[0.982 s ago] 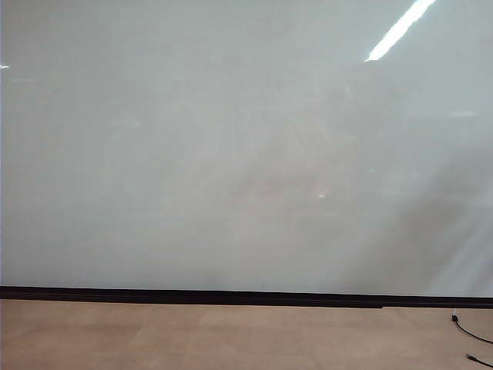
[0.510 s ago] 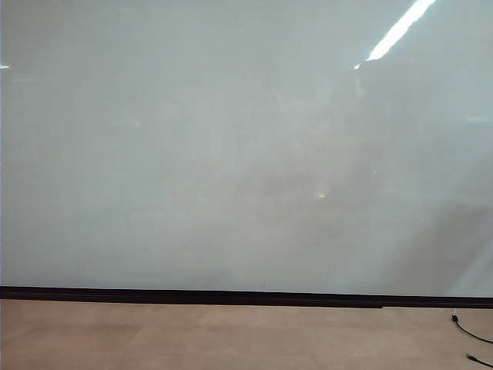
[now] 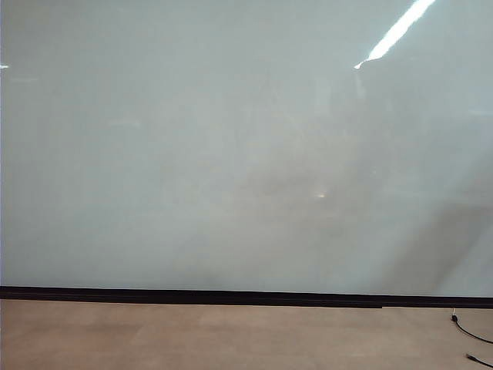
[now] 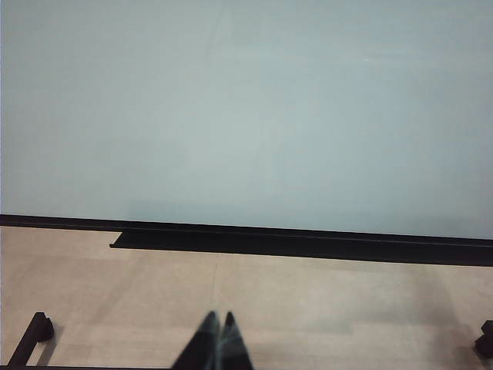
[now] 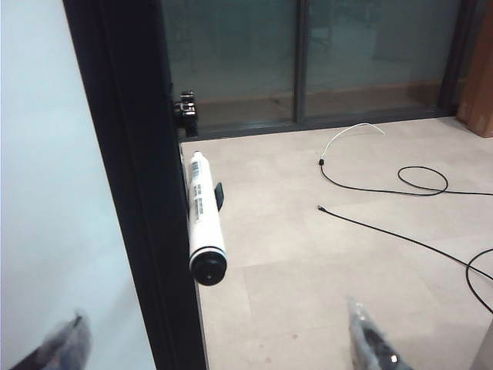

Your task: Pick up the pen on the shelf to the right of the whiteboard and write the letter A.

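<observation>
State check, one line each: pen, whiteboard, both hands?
pen: resting on the dark shelf at the whiteboard's edge, not gripped
whiteboard: blank, no letter A drawn
right hand: open, fingers spread wide, short of the pen
left hand: shut, fingertips together, holding nothing, low in front of the whiteboard
cables: loose on the floor

Dark printed lettering is seen along the barrel of the pen (image 5: pixel 202 212) in the right wrist view, but it is too small and blurred to be read. No writing or mark is seen on the whiteboard (image 3: pixel 231 154).
</observation>
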Motion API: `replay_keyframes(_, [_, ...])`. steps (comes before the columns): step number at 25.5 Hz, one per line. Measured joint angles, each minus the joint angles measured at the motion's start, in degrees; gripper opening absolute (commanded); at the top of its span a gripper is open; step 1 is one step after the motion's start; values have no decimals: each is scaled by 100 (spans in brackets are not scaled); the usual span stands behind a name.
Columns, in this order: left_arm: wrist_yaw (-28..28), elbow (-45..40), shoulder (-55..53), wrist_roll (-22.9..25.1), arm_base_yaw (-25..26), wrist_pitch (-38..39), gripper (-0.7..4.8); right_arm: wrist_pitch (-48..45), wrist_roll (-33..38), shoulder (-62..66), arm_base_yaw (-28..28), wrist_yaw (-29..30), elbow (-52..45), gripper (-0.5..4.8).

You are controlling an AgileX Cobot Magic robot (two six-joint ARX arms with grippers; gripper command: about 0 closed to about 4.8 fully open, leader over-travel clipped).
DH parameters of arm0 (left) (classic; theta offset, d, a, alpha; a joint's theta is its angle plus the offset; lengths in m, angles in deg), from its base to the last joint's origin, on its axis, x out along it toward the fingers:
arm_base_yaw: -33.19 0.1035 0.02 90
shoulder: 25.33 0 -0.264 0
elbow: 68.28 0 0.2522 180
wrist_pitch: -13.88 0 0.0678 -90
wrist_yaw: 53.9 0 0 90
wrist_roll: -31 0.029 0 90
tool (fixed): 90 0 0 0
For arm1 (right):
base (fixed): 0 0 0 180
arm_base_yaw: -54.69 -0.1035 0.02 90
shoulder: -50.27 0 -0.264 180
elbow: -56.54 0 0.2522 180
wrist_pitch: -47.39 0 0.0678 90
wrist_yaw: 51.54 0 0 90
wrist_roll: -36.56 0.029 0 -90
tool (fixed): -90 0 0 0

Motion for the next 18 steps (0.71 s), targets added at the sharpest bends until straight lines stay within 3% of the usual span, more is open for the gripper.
replay_keyframes(18, [0, 0, 0, 0, 0, 0, -4, 39, 111, 66, 103, 262, 356, 431])
